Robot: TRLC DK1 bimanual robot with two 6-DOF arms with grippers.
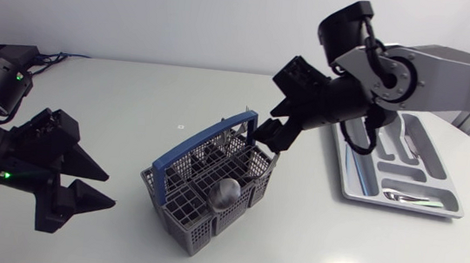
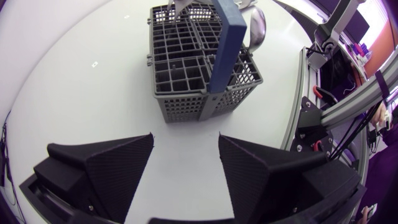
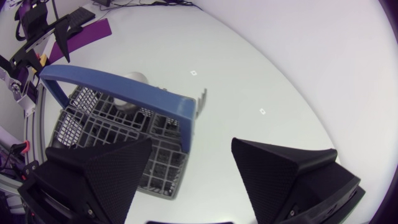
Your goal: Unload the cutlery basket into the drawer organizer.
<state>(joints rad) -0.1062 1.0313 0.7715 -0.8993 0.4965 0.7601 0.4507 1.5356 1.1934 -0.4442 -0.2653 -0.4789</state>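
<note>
now, the cutlery basket [image 1: 199,224] sits right under the right gripper [image 1: 267,144], with its blue handle [image 3: 118,93] arching just below the fingers. a spoon [image 3: 137,78] stands bowl-up in a compartment beyond that handle. a slim metal piece [image 3: 201,99], a fork's end i'd guess, pokes up by the handle's corner, just ahead of the gap between the fingers. the gripper is spread wide and holds nothing.

the step in hand looks like picking that first piece, and the handle is the snag. go down beside it, not onto it, and centre the gap on the stem. pinch it above the grid, then lift straight up, since a slanted pull would likely drag or tip this light basket.

the drawer organizer [image 1: 349,174] lies behind the right gripper, well apart from the basket, with some cutlery already in its trays.

over on the other side, the left gripper [image 2: 185,146] is open and empty too, with the basket ahead of its fingers. it's well placed to brace a wall if the basket slides.
</note>
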